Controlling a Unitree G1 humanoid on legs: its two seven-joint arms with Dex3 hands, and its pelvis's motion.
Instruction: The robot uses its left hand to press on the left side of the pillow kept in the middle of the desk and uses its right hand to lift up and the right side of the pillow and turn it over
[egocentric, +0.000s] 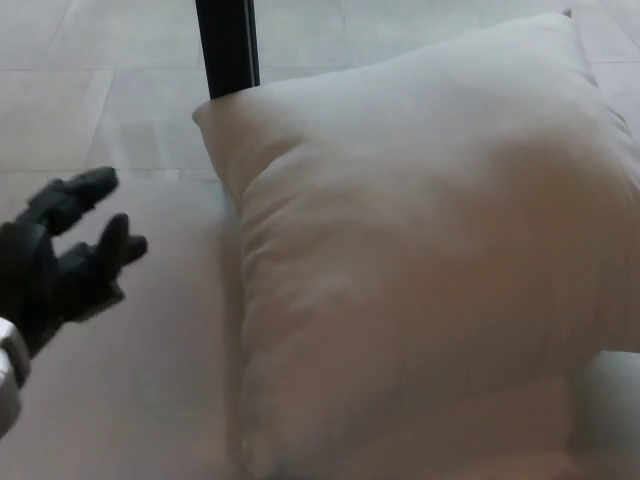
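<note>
A large white pillow (430, 250) fills the middle and right of the head view, lying on a pale desk (140, 400). Its far left corner points toward a black post. My left hand (65, 260) comes in from the left edge, black, open with its fingers (85, 190) spread. It hovers over the desk to the left of the pillow, a clear gap away from it and holding nothing. My right hand does not show.
A black vertical post (227, 45) stands behind the pillow's far left corner. Pale tiled floor (90, 90) lies beyond the desk's far edge. The pillow runs off the right side of the picture.
</note>
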